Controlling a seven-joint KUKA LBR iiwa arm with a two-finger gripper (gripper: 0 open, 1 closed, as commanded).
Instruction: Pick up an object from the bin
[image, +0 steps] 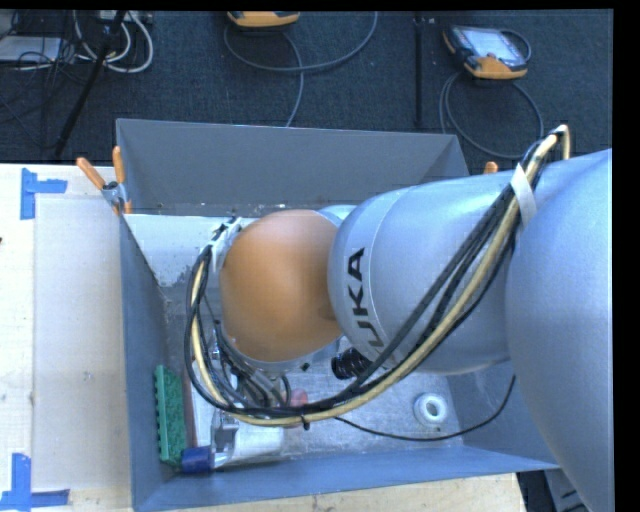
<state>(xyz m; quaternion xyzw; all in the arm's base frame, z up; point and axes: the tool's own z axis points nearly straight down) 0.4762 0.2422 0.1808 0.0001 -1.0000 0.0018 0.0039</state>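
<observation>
At the near left corner of the grey metal bin (140, 330), a small blue thing (195, 460) lies against the front wall. Touching it and running back along the left wall is a long green block (171, 412) with a ridged, brush-like surface. Well apart, toward the near right of the floor, sits a small white ring (432, 407).

Just behind the blue and green things, the gripper (245, 395) is low in the bin, wrapped in loops of black and yellow cable (300, 415). Whether it is spread or pressed together cannot be told, as the wrist hides it from above. Nothing can be seen held in it. A small pink thing (298, 398) peeks out beside it, on its right in the picture.

Above the gripper is the round orange cover (275, 285) of the wrist, and behind that the thick silver arm (420, 290) reaches in from the right across the middle of the bin.

Judging from this, the task is at the reaching step — the gripper is down among the things, but no grasp is confirmed. The likeliest candidates are those nearest to it — the pink thing, or the green block and blue thing. The next move would be to close on one thing and lift straight up, keeping the trailing cable clear of the left wall.
</observation>
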